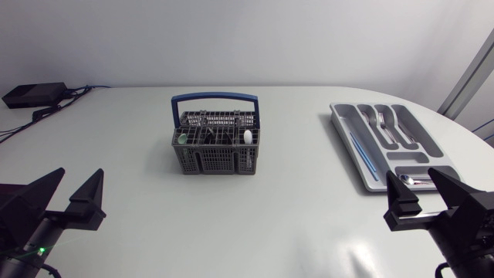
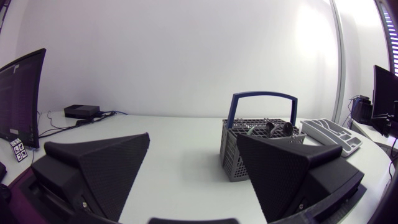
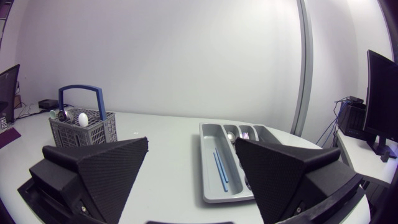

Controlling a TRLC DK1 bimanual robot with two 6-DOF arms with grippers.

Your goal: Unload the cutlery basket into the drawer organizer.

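- The cutlery basket (image 1: 212, 150) stands upright on the worktop (image 1: 293, 224), a little left of the middle and towards the far side. Its long side runs left to right.
- Its blue handle (image 1: 215, 98) arches over the far long side, also left to right.
- Cutlery stands on end in the basket. You can see a white rounded end (image 1: 248, 137) at its right end and a greenish one (image 1: 181, 140) at its left. The rest is too tangled to name.
- The drawer organizer (image 1: 345, 127) lies flat at the right, well apart from the basket. Its long axis runs from far to near and leans to the right at the near end.
- In the organizer two thin blue sticks lie along the left long compartment. Forks (image 1: 384, 123) and spoons (image 1: 401, 127) lie along the compartments to its right, and the crosswise near compartment holds something metal (image 1: 417, 180).
- Your left tool (image 1: 81, 174) hangs over the near left corner, with its fingers spread wide, holding and touching nothing. The basket is far ahead of it.
- Your right tool (image 1: 415, 177) is at the near right, well above the table and short of the organizer's near end. Its fingers are equally wide apart and it holds nothing.
- A black box with cables (image 1: 35, 94) sits at the far left corner.
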